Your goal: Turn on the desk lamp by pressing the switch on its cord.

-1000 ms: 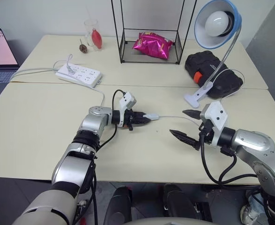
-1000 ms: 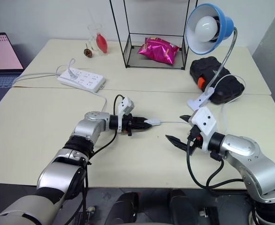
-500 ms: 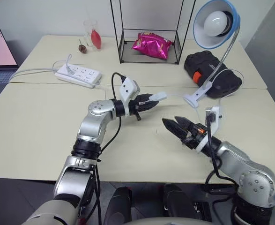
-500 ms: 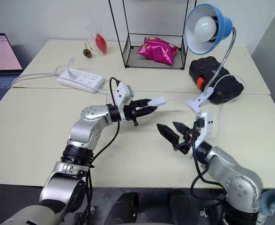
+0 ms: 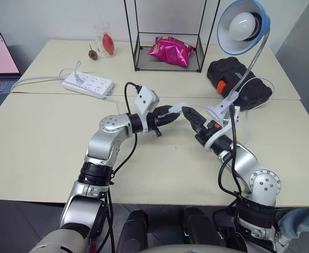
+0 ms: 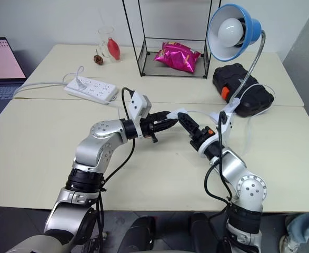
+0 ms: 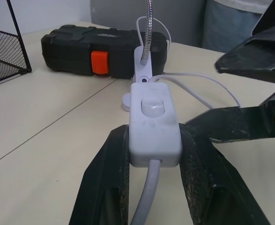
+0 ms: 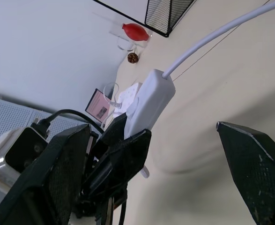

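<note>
Two arms: I had both over the middle of the table, tips nearly meeting.
Left claw (image 7: 151, 159): clamped on the switch (image 7: 153, 124), one finger on each long side, rocker face turned up and uncovered.
Switch position: I held it lifted off the table, on the near side of the seam between the two tabletops, roughly midway along it.
Switch axis: its long axis ran on from the left claw toward the right arm; the cord (image 5: 196, 105) left its far end toward the lamp's clip.
Right claw (image 5: 188, 114): fingers spread wide, nothing between them, pointing back at the left claw.
Key relation: I saw the switch's free end just beside the right claw's tip, at the mouth of the spread fingers; I could not tell whether they touched.
Nearer arm: the left one carried the switch, so I judged the press would fall to the right one.
Next move, my guess: one right fingertip needed to come down on the rocker while the left claw steadied the body.
Risk: a push off the rocker's centre might twist the switch in the grip.
Lamp (image 5: 245, 26): its clip base standing on the table by the black case, blue shade facing me, bulb looking unlit.
Task state: press not yet done, by my reading.
</note>
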### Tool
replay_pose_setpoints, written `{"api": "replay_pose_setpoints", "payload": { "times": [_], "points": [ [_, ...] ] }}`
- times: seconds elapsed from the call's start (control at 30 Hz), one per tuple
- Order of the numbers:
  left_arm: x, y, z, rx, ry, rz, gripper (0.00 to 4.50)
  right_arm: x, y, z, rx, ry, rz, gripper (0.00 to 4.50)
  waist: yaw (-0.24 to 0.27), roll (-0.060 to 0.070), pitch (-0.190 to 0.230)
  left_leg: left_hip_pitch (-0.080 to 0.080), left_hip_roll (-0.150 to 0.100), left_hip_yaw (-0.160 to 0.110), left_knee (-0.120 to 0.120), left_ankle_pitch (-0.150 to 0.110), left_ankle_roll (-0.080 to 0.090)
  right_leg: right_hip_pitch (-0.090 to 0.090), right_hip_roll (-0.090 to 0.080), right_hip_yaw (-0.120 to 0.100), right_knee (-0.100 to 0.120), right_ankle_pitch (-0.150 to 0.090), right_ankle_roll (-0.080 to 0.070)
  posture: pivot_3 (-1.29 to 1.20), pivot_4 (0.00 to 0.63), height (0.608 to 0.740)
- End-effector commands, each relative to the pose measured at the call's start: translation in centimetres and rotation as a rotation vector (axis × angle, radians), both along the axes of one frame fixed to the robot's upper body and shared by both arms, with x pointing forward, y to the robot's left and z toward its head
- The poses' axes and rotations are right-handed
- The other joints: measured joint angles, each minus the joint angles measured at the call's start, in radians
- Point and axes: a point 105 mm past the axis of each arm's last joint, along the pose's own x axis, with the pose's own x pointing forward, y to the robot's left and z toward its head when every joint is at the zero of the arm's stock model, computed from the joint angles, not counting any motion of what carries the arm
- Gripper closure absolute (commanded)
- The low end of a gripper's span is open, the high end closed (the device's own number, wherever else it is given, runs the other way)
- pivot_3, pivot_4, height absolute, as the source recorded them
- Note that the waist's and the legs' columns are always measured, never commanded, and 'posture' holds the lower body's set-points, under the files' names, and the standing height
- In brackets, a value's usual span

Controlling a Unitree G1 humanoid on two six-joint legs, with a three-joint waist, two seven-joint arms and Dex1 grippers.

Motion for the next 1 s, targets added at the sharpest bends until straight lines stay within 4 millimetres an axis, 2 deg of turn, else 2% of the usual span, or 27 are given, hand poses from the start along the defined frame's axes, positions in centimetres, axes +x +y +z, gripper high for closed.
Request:
{"api": "replay_pose_setpoints", "payload": {
  "times": [0.03,0.4,0.43,0.47,0.7,0.93,1.0],
  "points": [
    [-0.7,-0.4,1.2,-0.01,-0.044,-0.025,3.38,0.3,0.9,1.6,0.057,-0.041,0.022,0.0,-0.001,0.0,0.0,0.0,0.0,0.0,0.0,0.0,0.0,0.0,0.0,0.0,0.0,0.0,0.0,0.0,0.15,0.74],
    [-0.9,-0.2,1.2,-0.003,-0.042,-0.021,3.38,1.1,1.3,1.8,0.077,-0.038,0.018,0.0,-0.003,0.0,0.0,0.0,0.0,0.0,0.0,0.0,0.0,0.0,0.0,0.0,0.0,0.0,0.0,0.0,0.15,0.74],
    [-0.9,-0.2,1.2,-0.002,-0.043,-0.02,3.38,1.1,1.3,1.7,0.078,-0.035,0.013,0.36,-0.003,0.0,0.0,0.0,0.0,0.0,0.0,0.0,0.0,0.0,0.0,0.0,0.0,0.0,0.0,0.0,0.15,0.74],
    [-0.9,-0.2,1.1,-0.002,-0.043,-0.02,3.38,1.2,1.3,1.7,0.078,-0.034,0.011,0.49,-0.003,0.0,0.0,0.0,0.0,0.0,0.0,0.0,0.0,0.0,0.0,0.0,0.0,0.0,0.0,0.0,0.15,0.74],
    [-1.0,-0.3,1.2,-0.002,-0.047,-0.019,3.38,0.9,2.0,1.5,0.053,-0.038,0.048,2.22,-0.003,0.0,0.0,0.0,0.0,0.0,0.0,0.0,0.0,0.0,0.0,0.0,0.0,0.0,0.0,0.0,0.15,0.74],
    [-1.0,-0.4,1.4,-0.002,-0.053,-0.022,3.38,0.9,2.4,1.2,0.035,-0.034,0.056,3.71,-0.004,0.0,0.0,0.0,0.0,0.0,0.0,0.0,0.0,0.0,0.0,0.0,0.0,0.0,0.0,0.0,0.15,0.74],
    [-1.0,-0.3,1.5,-0.002,-0.055,-0.022,3.38,0.9,2.3,1.2,0.04,-0.031,0.049,3.86,-0.004,0.0,0.0,0.0,0.0,0.0,0.0,0.0,0.0,0.0,0.0,0.0,-0.001,0.0,0.0,0.0,0.15,0.74]
  ]
}}
